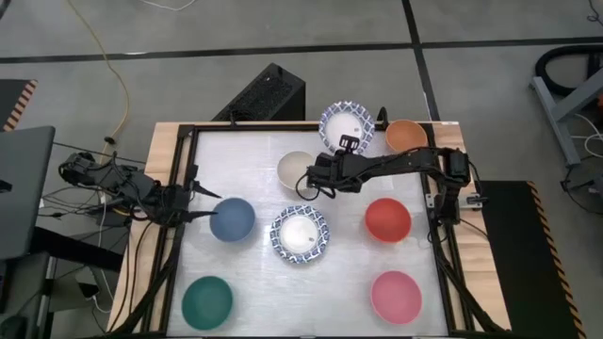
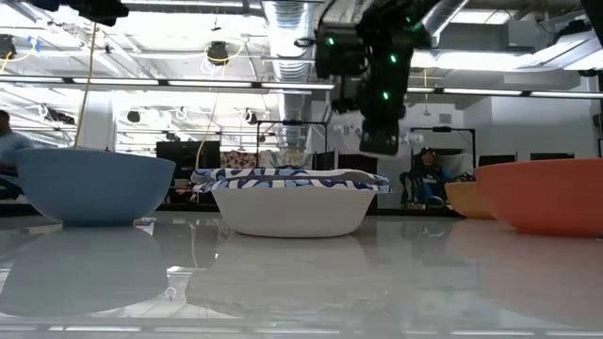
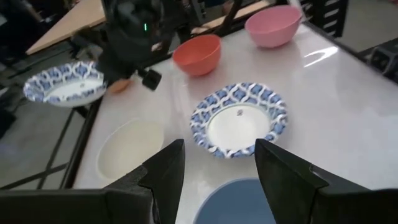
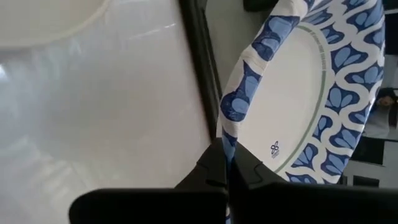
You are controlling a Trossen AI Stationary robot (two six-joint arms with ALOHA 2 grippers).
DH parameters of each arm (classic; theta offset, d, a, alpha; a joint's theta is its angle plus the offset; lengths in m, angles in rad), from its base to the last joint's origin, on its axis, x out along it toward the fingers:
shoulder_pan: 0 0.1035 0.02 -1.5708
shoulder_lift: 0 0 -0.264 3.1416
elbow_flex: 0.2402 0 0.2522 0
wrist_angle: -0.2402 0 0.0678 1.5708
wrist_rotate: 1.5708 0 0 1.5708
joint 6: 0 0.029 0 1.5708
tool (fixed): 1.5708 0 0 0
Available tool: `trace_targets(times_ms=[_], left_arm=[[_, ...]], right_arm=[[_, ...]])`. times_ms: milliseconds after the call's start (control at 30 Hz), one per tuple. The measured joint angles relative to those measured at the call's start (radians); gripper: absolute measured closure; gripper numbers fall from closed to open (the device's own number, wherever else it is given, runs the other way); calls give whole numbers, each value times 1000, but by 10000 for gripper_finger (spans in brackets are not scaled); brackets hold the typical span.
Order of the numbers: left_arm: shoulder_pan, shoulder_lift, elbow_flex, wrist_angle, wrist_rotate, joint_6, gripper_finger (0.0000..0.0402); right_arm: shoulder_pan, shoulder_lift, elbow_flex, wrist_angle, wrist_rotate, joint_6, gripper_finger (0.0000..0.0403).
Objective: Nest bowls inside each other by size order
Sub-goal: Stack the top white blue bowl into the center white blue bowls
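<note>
Right pincer (image 4: 227,163) nips the scalloped-print bowl's (image 4: 298,93) thin rim (glossy white inside).

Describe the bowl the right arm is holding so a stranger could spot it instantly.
Start at the table's far edge, near its middle. There the right gripper has its jaws shut on the rim of a shallow blue-and-white patterned bowl, lifted off the surface. A look-alike bowl rests mid-table; only this one is held up.

Eight bowls (image 1: 300,234): a patterned one (image 1: 345,124) hangs lifted at the far edge, the others spread on the table
</note>
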Motion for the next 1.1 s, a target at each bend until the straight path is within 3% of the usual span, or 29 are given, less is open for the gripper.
trace_targets(times_ms=[433, 833, 967, 1100], left_arm=[[0, 0, 0, 2, -21, -2, 216], [0, 0, 0, 3, -22, -3, 216], [0, 0, 0, 3, -22, -3, 217], [0, 0, 0, 3, -21, -7, 216]], right_arm=[[83, 0, 249, -8, 1, -309, 396], [392, 0, 309, -6, -87, -572, 396], [514, 0, 309, -18, -120, -563, 396], [615, 0, 309, -39, -129, -452, 397]])
